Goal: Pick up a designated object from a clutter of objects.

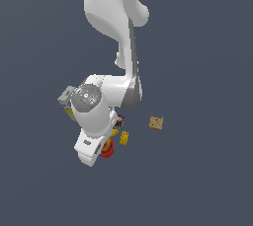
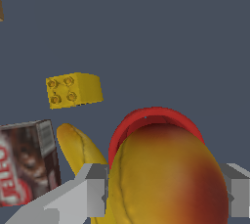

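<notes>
Gripper (image 2: 166, 193) clamped on the peach (image 2: 168, 179), fingers (image 2: 95, 191) touching both sides, red bowl (image 2: 156, 118) just behind, banana (image 2: 80, 149) and yellow block (image 2: 73, 89) beside.

You are looking at one plain floor (image 1: 207, 47), a flat surface of dark slate blue-grey that fills the exterior view from edge to edge. Its tone is matte and even: you find the same colour in each corner as in the middle, at the exterior view's left as at its right. The light on it is soft and spread, falling alike over the whole surface. In the wrist view you meet the same floor (image 2: 146, 17) seen from close by, again a smooth blue-grey field, a shade lighter if anything, and just as uniform. You cannot tell from either view where this surface ends.
</notes>
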`<state>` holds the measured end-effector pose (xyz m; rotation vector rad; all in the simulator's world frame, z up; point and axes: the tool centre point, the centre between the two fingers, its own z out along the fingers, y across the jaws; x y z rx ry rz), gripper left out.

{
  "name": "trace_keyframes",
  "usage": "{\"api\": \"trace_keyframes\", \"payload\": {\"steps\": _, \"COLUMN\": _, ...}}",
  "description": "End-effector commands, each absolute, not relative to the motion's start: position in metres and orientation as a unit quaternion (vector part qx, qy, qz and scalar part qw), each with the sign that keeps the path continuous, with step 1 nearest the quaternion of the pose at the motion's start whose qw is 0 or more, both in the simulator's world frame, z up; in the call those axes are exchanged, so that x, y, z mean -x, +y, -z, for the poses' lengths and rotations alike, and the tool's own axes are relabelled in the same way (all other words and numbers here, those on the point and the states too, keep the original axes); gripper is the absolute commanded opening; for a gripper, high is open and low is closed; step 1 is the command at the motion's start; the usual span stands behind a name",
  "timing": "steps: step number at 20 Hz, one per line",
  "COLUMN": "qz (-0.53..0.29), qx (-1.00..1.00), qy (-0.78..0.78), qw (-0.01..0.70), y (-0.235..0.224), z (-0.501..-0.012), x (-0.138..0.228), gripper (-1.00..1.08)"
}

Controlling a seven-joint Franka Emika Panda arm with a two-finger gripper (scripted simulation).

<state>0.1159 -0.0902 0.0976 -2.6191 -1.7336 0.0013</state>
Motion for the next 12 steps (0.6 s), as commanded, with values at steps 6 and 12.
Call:
{"api": "trace_keyframes", "payload": {"steps": 6, "qz": 0.000, "qx": 0.834, "qy": -0.552, "qw": 0.000, "y": -0.076, "z": -0.111, "x": -0.106, "gripper": -1.00}}
{"api": "trace_keyframes", "payload": {"steps": 12, "qz": 0.000, "qx": 0.834, "qy": -0.552, "qw": 0.000, "y": -0.050, "z": -0.135, "x": -0.087, "gripper": -1.00}}
